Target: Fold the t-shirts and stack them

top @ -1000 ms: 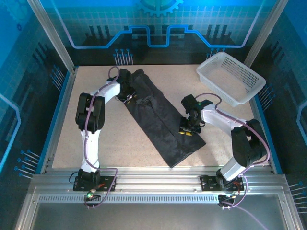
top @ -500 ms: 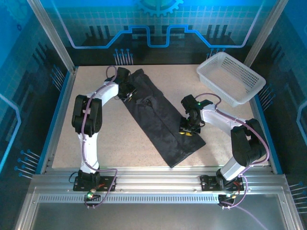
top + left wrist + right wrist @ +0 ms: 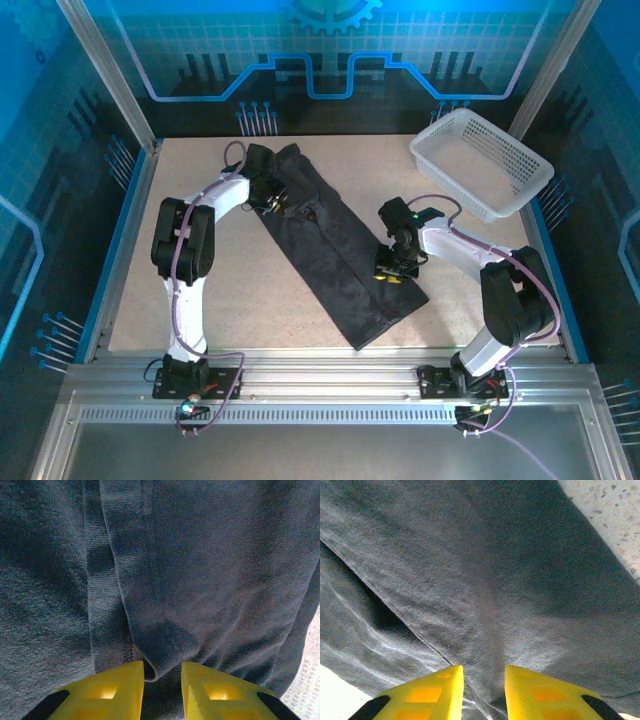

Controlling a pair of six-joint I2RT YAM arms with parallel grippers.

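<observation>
T-shirt [image 3: 340,255]: narrow strip slanting across the bench [image 3: 230,290]; cross-folds and stacking judged still to do.
Left pincer [image 3: 162,671]: closing over its far end, not gripping yet.
Right pincer [image 3: 484,672]: part open above its near end, holding nothing.

A white plastic lattice basket [image 3: 522,196] sits at the far right corner of the speckled beige tabletop [image 3: 250,290], turned diagonally to its edges. Slotted aluminium rails [image 3: 320,385] run along the near edge. A blue grid-patterned panel [image 3: 330,40] with a gear motif closes the far side.

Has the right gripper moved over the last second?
No. The right gripper sits at the right edge of the t-shirt, same offset from the white basket as before.
</observation>
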